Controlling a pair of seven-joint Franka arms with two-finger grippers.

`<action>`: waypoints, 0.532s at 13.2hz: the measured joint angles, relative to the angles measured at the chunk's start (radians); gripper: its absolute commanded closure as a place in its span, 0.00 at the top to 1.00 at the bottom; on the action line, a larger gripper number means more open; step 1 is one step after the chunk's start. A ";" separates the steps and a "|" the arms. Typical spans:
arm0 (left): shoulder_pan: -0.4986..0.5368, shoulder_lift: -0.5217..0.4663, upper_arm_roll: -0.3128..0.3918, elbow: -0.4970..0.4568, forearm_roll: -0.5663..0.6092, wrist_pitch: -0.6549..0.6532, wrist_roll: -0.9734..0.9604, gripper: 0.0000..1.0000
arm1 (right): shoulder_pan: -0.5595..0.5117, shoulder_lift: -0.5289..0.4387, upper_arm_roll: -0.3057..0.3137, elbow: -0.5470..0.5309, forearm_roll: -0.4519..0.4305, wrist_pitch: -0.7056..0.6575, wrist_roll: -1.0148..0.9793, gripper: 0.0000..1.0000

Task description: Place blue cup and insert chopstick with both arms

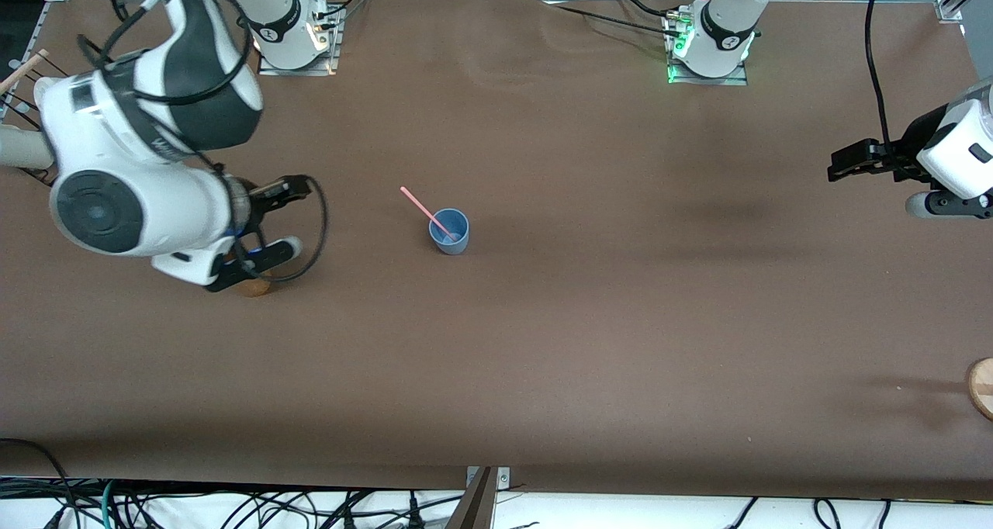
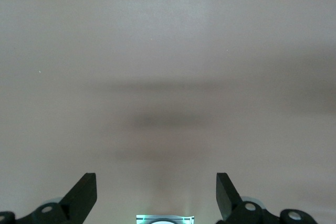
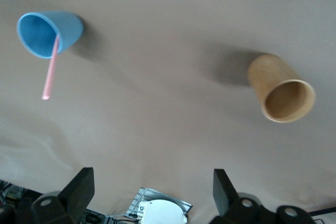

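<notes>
Right end effector [image 1: 288,190] hangs open and empty over the desk [image 1: 589,343] near a tan cup [image 3: 282,88]. Mid-desk, the blue cup [image 1: 449,231] stands upright with the chopstick [image 1: 427,212] leaning in it. Left end effector [image 1: 842,163] hangs open, empty, at its own end. Can't read any labels.

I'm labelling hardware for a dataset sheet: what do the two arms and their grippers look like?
Both arms are glossy white shells with black joint bands and trailing black cables. The right arm carries a round dark-grey end cap. Each base has a red button. The left gripper and right gripper have matte black wedge-shaped fingers.
</notes>
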 measured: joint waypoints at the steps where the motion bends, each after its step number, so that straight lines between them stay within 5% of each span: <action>1: 0.000 0.000 0.000 0.000 0.000 0.000 0.000 1.00 | -0.013 -0.004 -0.011 0.000 0.000 0.013 0.000 1.00; 4: 0.000 0.000 0.000 0.000 0.000 0.000 0.000 1.00 | -0.027 -0.087 -0.029 -0.087 0.000 0.136 0.003 1.00; 7: 0.000 0.000 0.000 0.000 0.000 0.000 0.000 1.00 | -0.038 -0.307 -0.046 -0.395 -0.001 0.367 0.063 1.00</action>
